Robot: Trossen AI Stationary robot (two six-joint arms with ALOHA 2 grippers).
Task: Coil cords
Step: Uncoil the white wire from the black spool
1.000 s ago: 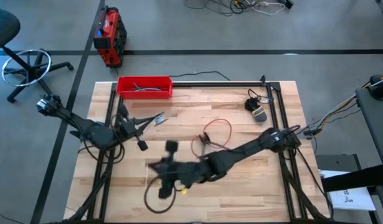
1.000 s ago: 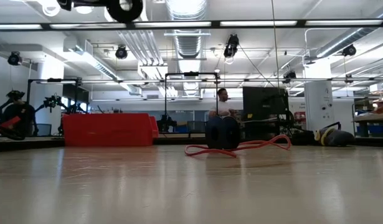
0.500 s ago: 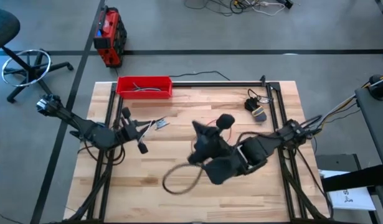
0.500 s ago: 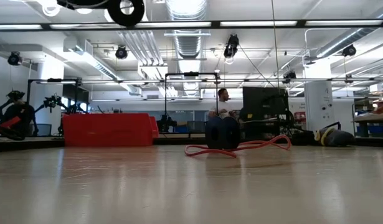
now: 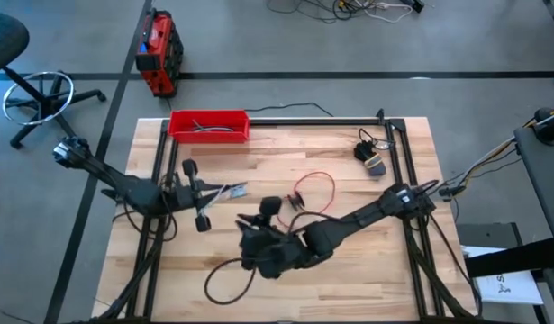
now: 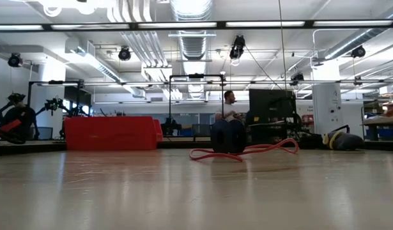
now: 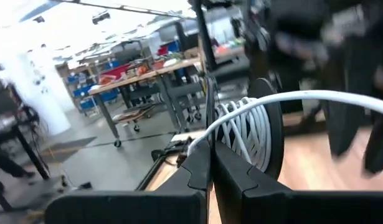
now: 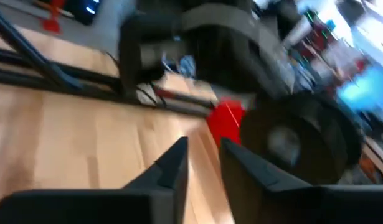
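The white cord shows in the left wrist view as a coil (image 7: 241, 127) of several turns beside a black disc (image 7: 272, 124), with one strand (image 7: 316, 96) arcing away. My left gripper (image 7: 210, 146) (image 5: 224, 191), at the table's left middle, is shut on it. The dark loop (image 5: 227, 279) near the front edge is my right arm's own cable. The red cord (image 5: 314, 187) (image 6: 241, 152) lies loose in a loop on the table's middle, touched by no gripper. My left gripper pinches the white cord (image 7: 202, 138) between its two fingertips, just where the strand leaves the coil. The coil and its black disc stand right beyond the fingertips, off the table. My right gripper comes from the table's right over the table, and the blurred wrist view shows no cord. The cable's loop hangs from the arm.
A red tray (image 5: 209, 124) (image 6: 112, 133) with dark cables stands at the far left edge. A small dark and grey object (image 5: 371, 157) lies at the far right. Black frame rails (image 5: 398, 153) run along both table sides. A person (image 6: 229, 105) sits in the room behind.
My right gripper has swung from the near left toward the far right, then back toward the near left, fast and blurred. The right arm's own cable has moved with it each time. The red cord has stayed put.
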